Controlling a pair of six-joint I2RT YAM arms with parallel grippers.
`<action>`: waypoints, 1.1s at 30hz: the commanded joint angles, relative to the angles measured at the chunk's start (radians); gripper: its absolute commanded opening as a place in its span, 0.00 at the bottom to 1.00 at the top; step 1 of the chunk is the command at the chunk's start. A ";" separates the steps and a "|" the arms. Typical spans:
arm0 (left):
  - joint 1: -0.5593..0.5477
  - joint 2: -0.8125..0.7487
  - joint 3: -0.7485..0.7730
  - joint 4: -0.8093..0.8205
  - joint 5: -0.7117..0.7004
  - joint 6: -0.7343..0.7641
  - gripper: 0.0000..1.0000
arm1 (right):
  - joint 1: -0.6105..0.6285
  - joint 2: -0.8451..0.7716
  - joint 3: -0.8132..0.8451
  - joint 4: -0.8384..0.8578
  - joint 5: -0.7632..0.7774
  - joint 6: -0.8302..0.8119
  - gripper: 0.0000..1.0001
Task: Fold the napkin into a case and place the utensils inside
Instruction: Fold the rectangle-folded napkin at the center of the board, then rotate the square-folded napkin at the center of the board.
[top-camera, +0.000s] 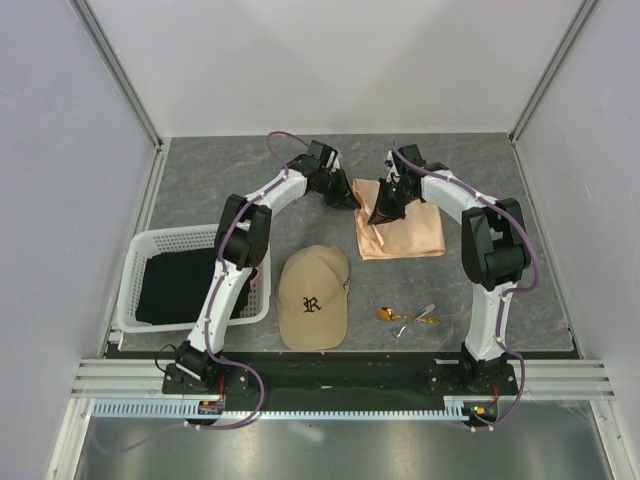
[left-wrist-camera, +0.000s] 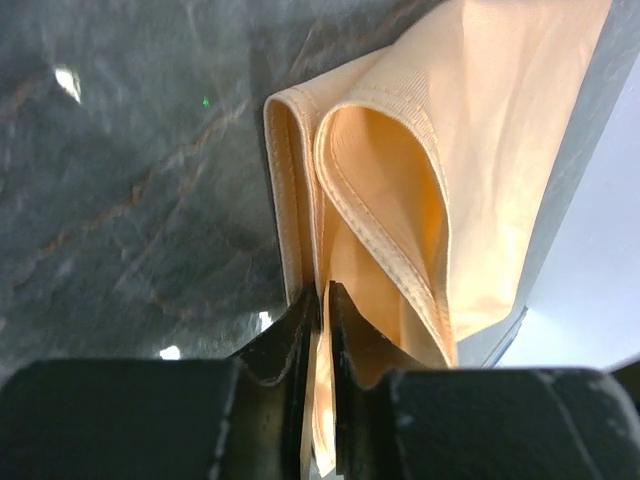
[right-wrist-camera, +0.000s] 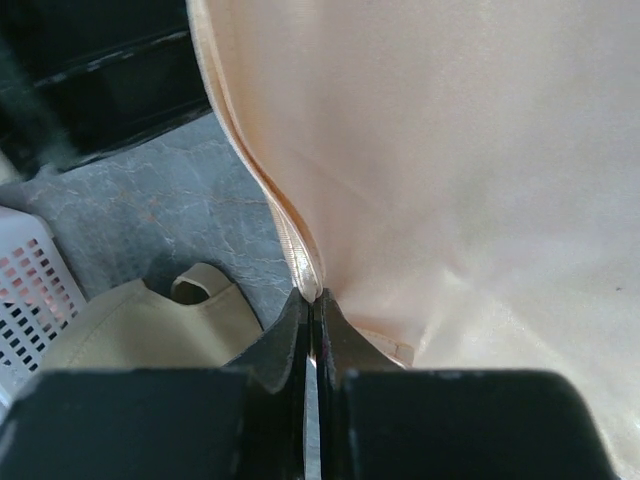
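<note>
Utensils (top-camera: 408, 318) lie low and right of centre in the top view, just beside a tan cap (top-camera: 313, 297), with a white basket (top-camera: 127, 285) at left. Higher up, the napkin (top-camera: 405, 232) lies partly folded. Its raised left edge is pinched by the left gripper (left-wrist-camera: 322, 300) and the right gripper (right-wrist-camera: 312, 300), both clamped on cloth.

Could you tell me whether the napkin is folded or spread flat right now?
Partly folded: the napkin shows doubled hemmed layers, pinched by the left hand and right hand.
</note>
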 joint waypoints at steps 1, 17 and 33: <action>0.016 -0.104 -0.081 -0.020 0.028 -0.002 0.23 | 0.007 0.026 -0.027 0.011 -0.036 -0.011 0.06; 0.087 -0.292 -0.175 -0.026 0.080 0.069 0.34 | 0.008 -0.009 -0.093 0.024 -0.122 0.015 0.54; -0.037 -0.207 -0.161 0.098 0.144 -0.040 0.25 | -0.238 -0.245 -0.249 -0.004 -0.050 0.043 0.47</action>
